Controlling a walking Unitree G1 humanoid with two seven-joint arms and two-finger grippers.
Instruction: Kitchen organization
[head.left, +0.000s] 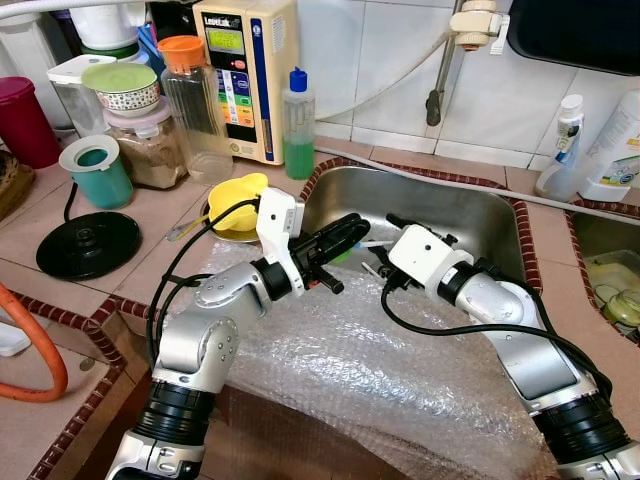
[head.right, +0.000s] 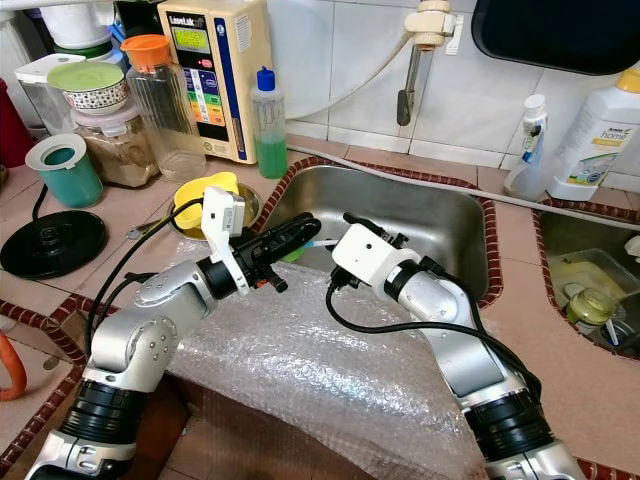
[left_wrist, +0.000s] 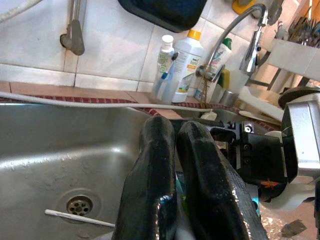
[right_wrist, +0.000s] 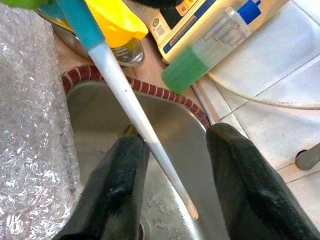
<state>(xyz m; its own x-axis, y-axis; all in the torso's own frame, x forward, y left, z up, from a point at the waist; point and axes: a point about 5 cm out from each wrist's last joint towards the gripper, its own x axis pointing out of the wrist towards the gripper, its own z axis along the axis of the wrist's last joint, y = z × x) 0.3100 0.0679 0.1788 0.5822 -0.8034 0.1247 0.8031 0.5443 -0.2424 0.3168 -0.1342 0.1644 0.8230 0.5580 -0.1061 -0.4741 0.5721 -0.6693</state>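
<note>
My left gripper (head.left: 347, 236) hovers over the near left corner of the steel sink (head.left: 450, 205). It is shut on a utensil with a green head and a long teal-and-white handle (right_wrist: 125, 95). The handle points toward my right gripper (head.left: 385, 250), which faces the left one from close by. In the right wrist view its two black fingers (right_wrist: 120, 180) stand open, and the white end of the handle passes between them, close to one finger. In the left wrist view a bit of teal and green shows between the closed fingers (left_wrist: 155, 165).
Bubble wrap (head.left: 350, 370) covers the counter under both arms. A yellow item in a metal bowl (head.left: 240, 195), a green soap bottle (head.left: 297, 125), jars and a teal cup (head.left: 97, 170) crowd the left counter. A thin white stick (left_wrist: 80, 218) lies by the drain. A second basin (head.left: 610, 280) sits at the right.
</note>
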